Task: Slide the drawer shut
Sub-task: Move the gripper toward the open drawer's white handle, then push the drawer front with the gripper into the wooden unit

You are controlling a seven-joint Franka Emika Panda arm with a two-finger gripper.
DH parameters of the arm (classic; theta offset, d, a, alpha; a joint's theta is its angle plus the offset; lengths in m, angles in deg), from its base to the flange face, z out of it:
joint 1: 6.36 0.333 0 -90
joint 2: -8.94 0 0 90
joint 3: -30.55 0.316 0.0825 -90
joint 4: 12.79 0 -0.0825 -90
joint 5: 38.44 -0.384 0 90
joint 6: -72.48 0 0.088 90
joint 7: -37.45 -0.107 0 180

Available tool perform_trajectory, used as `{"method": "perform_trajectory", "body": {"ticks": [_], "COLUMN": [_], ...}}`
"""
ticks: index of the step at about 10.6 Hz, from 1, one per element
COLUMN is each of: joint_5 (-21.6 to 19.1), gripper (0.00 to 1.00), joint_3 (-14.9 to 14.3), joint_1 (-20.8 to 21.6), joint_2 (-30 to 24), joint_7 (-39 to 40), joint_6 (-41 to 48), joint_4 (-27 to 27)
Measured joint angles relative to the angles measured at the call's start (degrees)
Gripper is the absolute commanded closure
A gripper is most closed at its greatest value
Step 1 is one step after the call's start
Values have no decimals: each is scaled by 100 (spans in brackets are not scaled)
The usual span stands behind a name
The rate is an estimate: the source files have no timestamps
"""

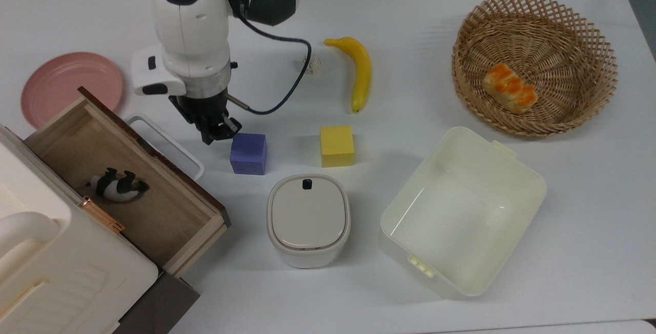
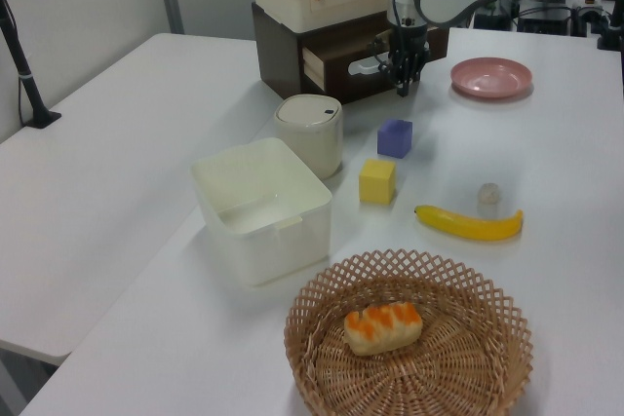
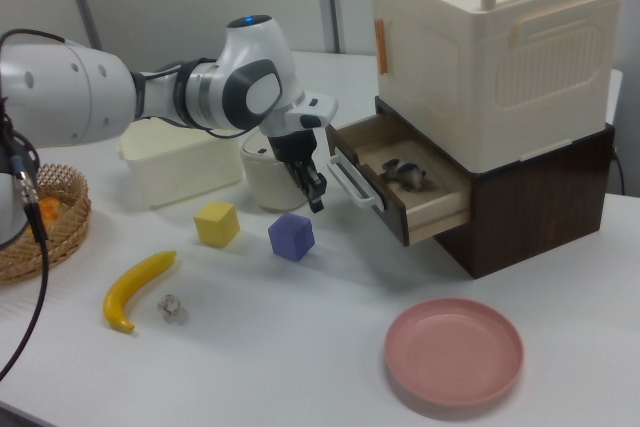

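Note:
The drawer (image 1: 72, 142) stands pulled out of the dark brown cabinet at the top view's lower left. It is a plywood box with a dark front panel and a white loop handle (image 1: 165, 142), and a small panda toy (image 1: 118, 186) lies inside. My gripper (image 1: 215, 136) points down at the table, shut and holding nothing. It sits just right of the handle and just left of a purple cube (image 1: 248, 153). In the left view the gripper (image 2: 402, 85) hangs right in front of the handle (image 2: 369, 65). In the right view the gripper (image 3: 315, 195) is a short way left of the handle (image 3: 352, 185).
A yellow cube (image 1: 336, 145), a cream lidded bin (image 1: 308, 218) and a cream tub (image 1: 523, 180) stand in the top view's lower middle. A banana (image 1: 360, 70), a wicker basket (image 1: 533, 2) holding bread (image 1: 510, 88) and a pink plate (image 1: 69, 85) lie farther off.

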State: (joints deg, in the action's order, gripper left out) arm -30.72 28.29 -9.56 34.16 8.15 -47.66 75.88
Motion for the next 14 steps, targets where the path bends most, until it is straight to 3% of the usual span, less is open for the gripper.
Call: {"method": "perform_trajectory", "body": {"ticks": [5, 9, 14], "joint_5": [180, 209, 279], "gripper": [100, 100, 100], "joint_3": [-36, -336, -524], "joint_1": [-195, -200, -200], "joint_2": [442, 649, 1072], "joint_7": [-175, -289, -322], "joint_6": [-742, -1584, -2263], "joint_4": [-402, -426, -827]}}
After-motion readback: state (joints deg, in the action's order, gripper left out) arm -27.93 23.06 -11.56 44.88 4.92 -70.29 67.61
